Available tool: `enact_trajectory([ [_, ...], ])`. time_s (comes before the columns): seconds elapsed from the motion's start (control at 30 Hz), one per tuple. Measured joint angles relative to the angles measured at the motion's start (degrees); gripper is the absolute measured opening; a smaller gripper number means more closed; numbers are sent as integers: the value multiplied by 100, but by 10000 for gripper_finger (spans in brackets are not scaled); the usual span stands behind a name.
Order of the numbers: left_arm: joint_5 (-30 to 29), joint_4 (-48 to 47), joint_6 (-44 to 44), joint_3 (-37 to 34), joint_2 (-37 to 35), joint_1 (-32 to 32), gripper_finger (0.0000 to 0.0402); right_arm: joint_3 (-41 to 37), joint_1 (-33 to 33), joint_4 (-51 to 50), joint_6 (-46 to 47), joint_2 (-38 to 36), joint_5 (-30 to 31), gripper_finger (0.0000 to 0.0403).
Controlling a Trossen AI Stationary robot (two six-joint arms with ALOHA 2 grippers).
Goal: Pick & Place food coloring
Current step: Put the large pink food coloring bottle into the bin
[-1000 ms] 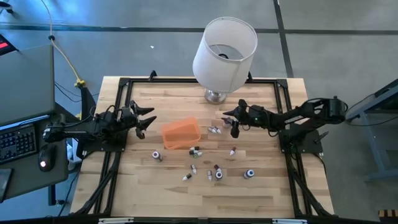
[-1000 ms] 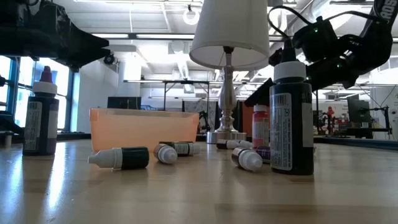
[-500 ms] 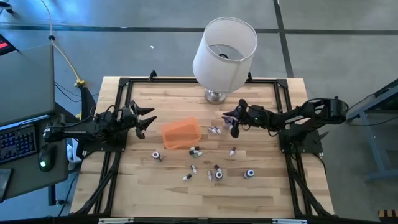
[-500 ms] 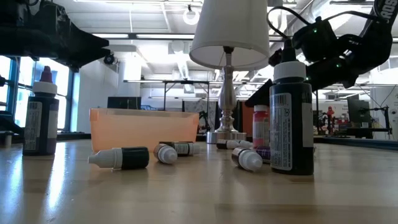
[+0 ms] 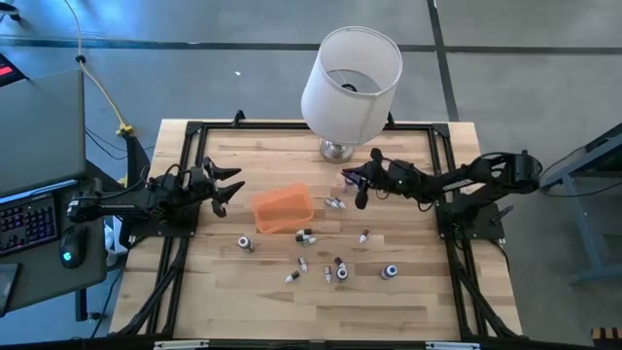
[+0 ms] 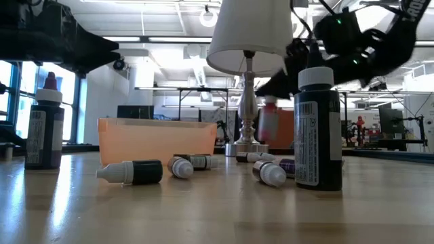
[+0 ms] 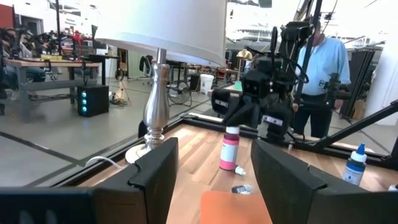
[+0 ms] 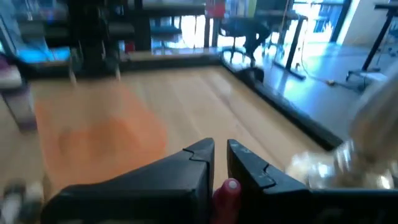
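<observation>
My right gripper (image 5: 356, 189) is shut on one food coloring bottle (image 7: 229, 149) with a pink body and red cap. It holds it above the table between the lamp base (image 5: 337, 150) and the orange tray (image 5: 283, 208). Several other food coloring bottles (image 5: 321, 267) lie or stand on the wood nearer the front edge, and a few lie beside the tray (image 5: 335, 204). My left gripper (image 5: 228, 188) waits open at the table's left side, level, with nothing between its fingers. My right gripper pinches the bottle's red cap end (image 8: 229, 186) between its two fingers. It comes from the table's right, close to level and slightly downward. The bottle (image 6: 269, 125) hangs upright below the fingers, its bottom clear of the table.
The white-shaded lamp (image 5: 350, 76) stands at the far middle, close behind my right gripper. A tall dark bottle (image 6: 317, 135) stands near the low camera, another at the left (image 6: 44, 129). A black frame (image 5: 292, 126) rims the table. A person (image 7: 320, 62) stands beyond the right side.
My right gripper has risen and drawn slightly toward the far edge, tipping a little more level. The pink bottle, which stood on the table half a second ago, now hangs lifted clear beneath it.
</observation>
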Motion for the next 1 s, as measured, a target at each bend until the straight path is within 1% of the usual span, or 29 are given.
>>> enact_trajectory([
  [0.13, -15, 16, 0, 2, 0, 1, 202, 653, 225, -11, -85, 134, -79, 28],
  [0.3, -15, 8, 0, 2, 0, 1, 202, 1553, 573, -48, -426, 941, -243, 28],
  [0.5, -13, -8, -2, 2, -1, -1, 202, 2703, 625, -52, -224, 2138, 335, 28],
  [0.6, -13, -8, -2, 2, 0, 1, 202, 3155, 623, -67, -246, 2517, 393, 33],
  [0.7, -13, -12, -2, 2, 0, 0, 202, 3516, 639, -307, -253, 2705, 328, 28],
  [0.8, -11, -18, -2, 2, 0, 2, 202, 3753, 675, -719, -376, 2712, 388, 28],
  [0.9, -10, -31, -4, 2, 0, 2, 202, 3895, 762, -822, -654, 2720, 570, 28],
  [1.0, -9, -29, -4, 2, 0, 2, 202, 4038, 865, -824, -737, 2719, 517, 28],
])
